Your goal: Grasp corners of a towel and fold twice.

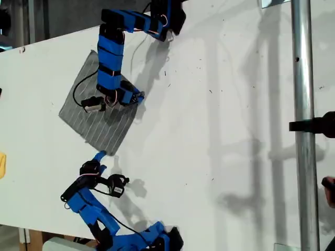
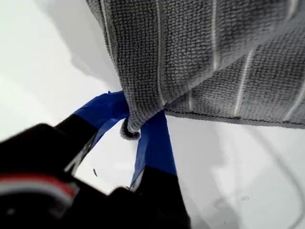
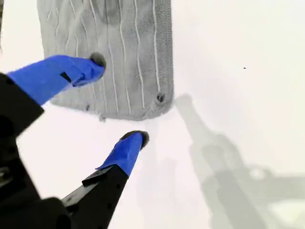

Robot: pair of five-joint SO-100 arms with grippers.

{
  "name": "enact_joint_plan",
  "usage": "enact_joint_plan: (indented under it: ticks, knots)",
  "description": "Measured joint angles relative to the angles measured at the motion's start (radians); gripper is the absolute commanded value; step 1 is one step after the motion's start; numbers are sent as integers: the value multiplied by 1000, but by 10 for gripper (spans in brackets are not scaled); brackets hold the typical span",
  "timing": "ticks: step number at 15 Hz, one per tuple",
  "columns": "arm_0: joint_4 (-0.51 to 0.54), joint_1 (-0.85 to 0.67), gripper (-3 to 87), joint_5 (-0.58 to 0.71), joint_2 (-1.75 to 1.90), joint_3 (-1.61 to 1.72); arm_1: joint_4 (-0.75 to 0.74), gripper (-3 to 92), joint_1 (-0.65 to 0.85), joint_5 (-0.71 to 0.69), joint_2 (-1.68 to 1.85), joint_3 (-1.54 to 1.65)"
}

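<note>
The grey towel [image 1: 94, 112] with thin white stripes lies as a diamond on the white table, toward the exterior view's left. My first gripper [image 1: 137, 97] is on the arm coming from the exterior view's top. It is shut on the towel corner [image 2: 143, 109] that points to the exterior view's right. In the first wrist view the pinched tip sits between the blue fingers [image 2: 155, 143], over white table. My second gripper [image 1: 100, 156] reaches from the exterior view's bottom and stands open [image 3: 119, 99] at the nearest corner [image 3: 161, 106]. One finger is over the towel [image 3: 119, 43], the other over bare table.
A metal pole [image 1: 302, 130] with a black clamp [image 1: 316, 125] runs down the exterior view's right. A yellow object [image 1: 2, 164] shows at that view's left edge. The white table [image 1: 220, 157] stretches between the towel and the pole. The first arm's black cable [image 1: 78, 86] loops over the cloth.
</note>
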Motion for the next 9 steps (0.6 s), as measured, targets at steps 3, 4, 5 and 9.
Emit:
enact_joint_plan:
  ticks: [3, 4, 5, 9]
  knots:
    - [-43, 8, 279, 20, -101, -35, 6, -2, -3, 11, 2, 0]
    - [-61, 6, 281, 17, -156, -64, 6, -2, -6, 15, 2, 0]
    - [-78, 6, 281, 31, -219, -98, 6, -2, -8, 20, 2, 0]
    - [-152, 6, 267, 41, -333, -118, 6, -2, -34, 51, 5, 0]
